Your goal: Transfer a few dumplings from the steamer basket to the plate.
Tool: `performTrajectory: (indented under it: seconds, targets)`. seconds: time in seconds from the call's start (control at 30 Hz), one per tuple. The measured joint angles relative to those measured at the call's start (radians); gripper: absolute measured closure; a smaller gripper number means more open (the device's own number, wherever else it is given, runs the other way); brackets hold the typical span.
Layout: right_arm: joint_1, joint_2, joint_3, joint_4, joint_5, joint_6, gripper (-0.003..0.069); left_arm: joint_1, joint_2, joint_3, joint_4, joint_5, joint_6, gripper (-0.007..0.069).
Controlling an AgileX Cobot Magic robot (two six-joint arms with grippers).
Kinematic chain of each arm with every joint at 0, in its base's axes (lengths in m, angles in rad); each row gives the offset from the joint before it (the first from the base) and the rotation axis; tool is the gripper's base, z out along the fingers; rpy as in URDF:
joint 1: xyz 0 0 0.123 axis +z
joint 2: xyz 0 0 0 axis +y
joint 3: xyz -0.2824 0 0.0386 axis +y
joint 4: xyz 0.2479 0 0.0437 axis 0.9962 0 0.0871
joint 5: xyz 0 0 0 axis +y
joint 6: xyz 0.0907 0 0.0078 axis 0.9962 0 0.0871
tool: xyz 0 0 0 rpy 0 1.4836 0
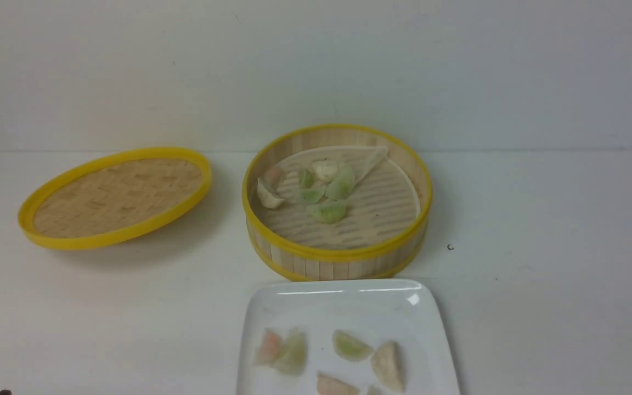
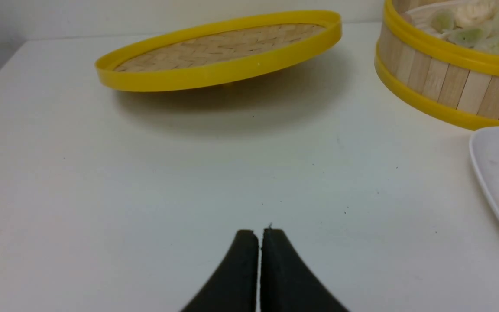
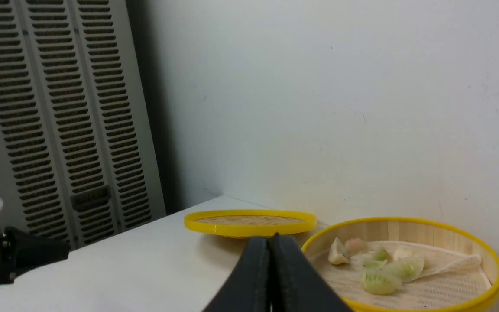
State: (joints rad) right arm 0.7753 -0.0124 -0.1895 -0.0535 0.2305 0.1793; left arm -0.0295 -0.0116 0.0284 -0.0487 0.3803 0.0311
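While both pairs of jaws (image 2: 260, 234) (image 3: 272, 242) are held closed on nothing, with dumplings (image 1: 328, 211) clustered in the steamer basket (image 1: 338, 254) and others on the plate (image 1: 321, 286), neighbours could be dragged along or thin skins torn by a tight pinch.

On the worktop (image 1: 541, 307), a tilted woven lid (image 1: 121, 197) lies left of a steamer basket (image 1: 338, 255) with dumplings (image 1: 329, 211) inside. Before the basket sits a plate (image 1: 288, 296), more dumplings on it; behind is a wall (image 1: 316, 66).
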Motion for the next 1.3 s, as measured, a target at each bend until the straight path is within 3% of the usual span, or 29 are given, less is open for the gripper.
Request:
performTrajectory:
  seconds: [0.07,0.17,0.2,0.3,0.5,0.67,1.3]
  targets:
    - [-0.038,0.000,0.015,0.003,0.001,-0.017,0.0673,0.000,0.000,0.000,0.000,0.000,0.000,0.0631]
    - [-0.240,0.000,0.068,0.003,0.002,-0.024,0.0673,0.000,0.000,0.000,0.000,0.000,0.000,0.0631]
    - [-0.254,0.000,0.072,0.003,0.002,-0.024,0.0673,0.000,0.000,0.000,0.000,0.000,0.000,0.0631]
    - [-0.504,0.000,0.173,0.003,0.009,-0.032,0.0673,0.000,0.000,0.000,0.000,0.000,0.000,0.0631]
    - [-0.727,0.000,0.215,-0.001,0.126,-0.051,0.0673,0.000,0.000,0.000,0.000,0.000,0.000,0.0631]
    - [-0.784,0.000,0.214,-0.001,0.137,-0.050,0.0673,0.000,0.000,0.000,0.000,0.000,0.000,0.0631]
    - [-0.787,0.000,0.214,-0.001,0.138,-0.050,0.0673,0.000,0.000,0.000,0.000,0.000,0.000,0.0631]
